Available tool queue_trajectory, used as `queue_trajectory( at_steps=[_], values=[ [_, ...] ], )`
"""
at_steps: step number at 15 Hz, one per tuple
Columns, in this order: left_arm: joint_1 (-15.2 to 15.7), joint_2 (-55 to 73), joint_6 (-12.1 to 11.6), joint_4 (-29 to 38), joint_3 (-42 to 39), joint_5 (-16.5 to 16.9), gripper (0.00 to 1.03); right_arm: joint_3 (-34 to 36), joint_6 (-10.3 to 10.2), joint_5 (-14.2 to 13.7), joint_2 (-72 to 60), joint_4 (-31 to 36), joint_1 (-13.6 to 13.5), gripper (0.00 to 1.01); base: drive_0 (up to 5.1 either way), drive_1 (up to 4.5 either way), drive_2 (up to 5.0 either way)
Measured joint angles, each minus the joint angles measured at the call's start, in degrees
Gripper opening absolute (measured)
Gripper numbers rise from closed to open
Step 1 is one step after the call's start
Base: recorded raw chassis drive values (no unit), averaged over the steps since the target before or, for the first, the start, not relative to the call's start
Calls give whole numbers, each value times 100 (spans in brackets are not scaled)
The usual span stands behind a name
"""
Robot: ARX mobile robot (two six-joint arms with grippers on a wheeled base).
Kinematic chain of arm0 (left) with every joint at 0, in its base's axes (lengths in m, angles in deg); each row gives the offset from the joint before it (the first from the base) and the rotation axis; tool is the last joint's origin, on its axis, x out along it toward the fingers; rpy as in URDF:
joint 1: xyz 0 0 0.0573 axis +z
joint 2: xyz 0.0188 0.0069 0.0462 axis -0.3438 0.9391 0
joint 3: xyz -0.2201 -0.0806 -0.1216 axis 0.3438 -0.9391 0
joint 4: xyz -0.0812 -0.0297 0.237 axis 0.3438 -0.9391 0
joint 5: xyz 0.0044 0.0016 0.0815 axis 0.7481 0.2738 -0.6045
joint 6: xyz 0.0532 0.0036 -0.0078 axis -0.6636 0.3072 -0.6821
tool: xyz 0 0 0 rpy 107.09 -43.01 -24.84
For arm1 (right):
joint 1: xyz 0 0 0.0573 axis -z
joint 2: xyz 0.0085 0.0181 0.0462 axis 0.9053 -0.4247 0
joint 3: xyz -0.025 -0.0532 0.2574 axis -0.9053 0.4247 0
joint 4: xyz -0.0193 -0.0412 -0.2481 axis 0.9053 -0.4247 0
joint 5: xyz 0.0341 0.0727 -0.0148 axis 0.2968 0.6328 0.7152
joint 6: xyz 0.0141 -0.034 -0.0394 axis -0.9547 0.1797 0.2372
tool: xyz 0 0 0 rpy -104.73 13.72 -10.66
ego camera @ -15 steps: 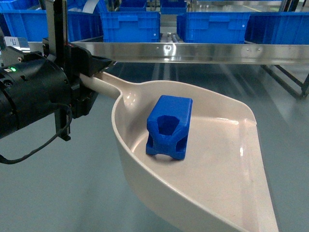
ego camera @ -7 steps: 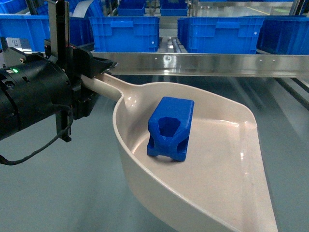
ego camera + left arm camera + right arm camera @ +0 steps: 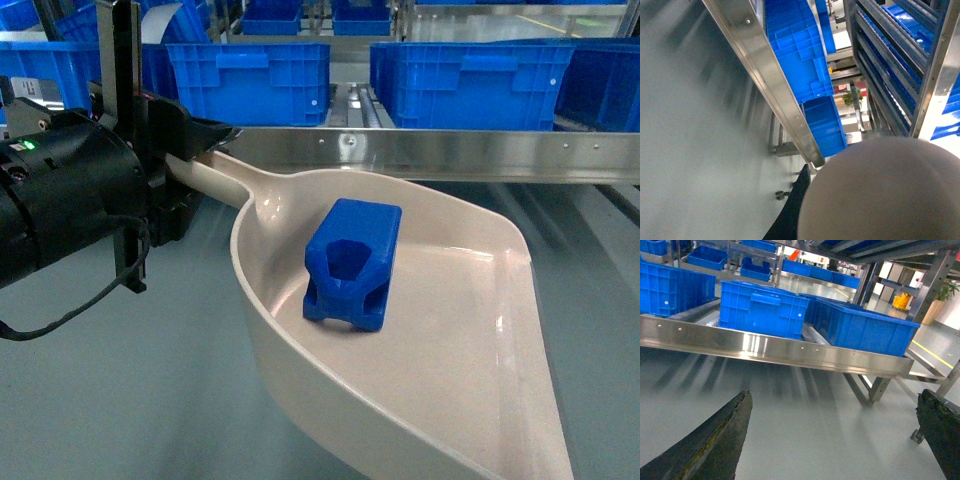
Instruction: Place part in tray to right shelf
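Your blue part (image 3: 351, 265) sits upright in the cream tray (image 3: 470, 370), just short of the steel right shelf (image 3: 440, 155).

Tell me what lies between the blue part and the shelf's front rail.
Only the tray's raised back rim, then open air, separates part from rail; head view.

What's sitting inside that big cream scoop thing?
One small blue part rests on the floor of the tray, near the handle end, its hexagonal hollow facing the camera. The rest of the tray floor shows bare. Whatever lies directly beneath the part is covered.
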Motion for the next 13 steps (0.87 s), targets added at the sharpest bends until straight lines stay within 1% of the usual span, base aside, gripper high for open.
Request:
queue_trajectory(
  at_steps=[13],
  values=[
    [0,0,-11,-13,0,4,12,0,2,0,-2,2,0,98,-2,402,-406]
  ],
)
